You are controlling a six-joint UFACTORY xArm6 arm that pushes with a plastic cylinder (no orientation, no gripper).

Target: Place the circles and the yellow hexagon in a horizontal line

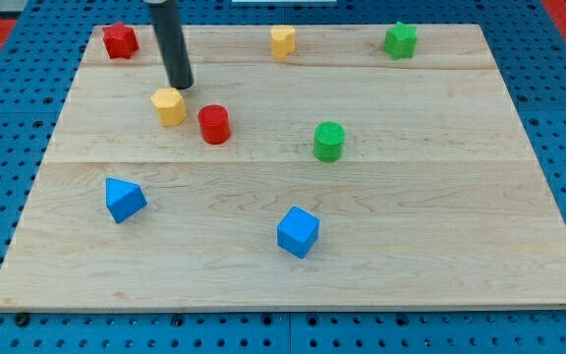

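- My tip (182, 86) rested on the wooden surface (440, 216) near the view's upper left, just above the yellow hexagon (169, 105) and very close to it; contact could not be told.
- The tool was a plain dark rod with nothing to open or close, and it had hold of nothing.
- The red circle (214, 125) stood just to the view's right of the yellow hexagon and slightly lower, close beside it though apart.
- The green circle (329, 142) lay well to the view's right of the red one, a little lower still, with bare wood between them.
- A red star-like block (120, 40) sat at the upper left corner, to the view's left of the rod.
- A second yellow block (282, 41), shape unclear, stood near the top edge at the middle.
- A green star-like block (399, 39) sat at the upper right.
- A blue triangle-like block (124, 199) lay at the lower left, and a blue cube (298, 232) near the bottom centre, both well below the circles.
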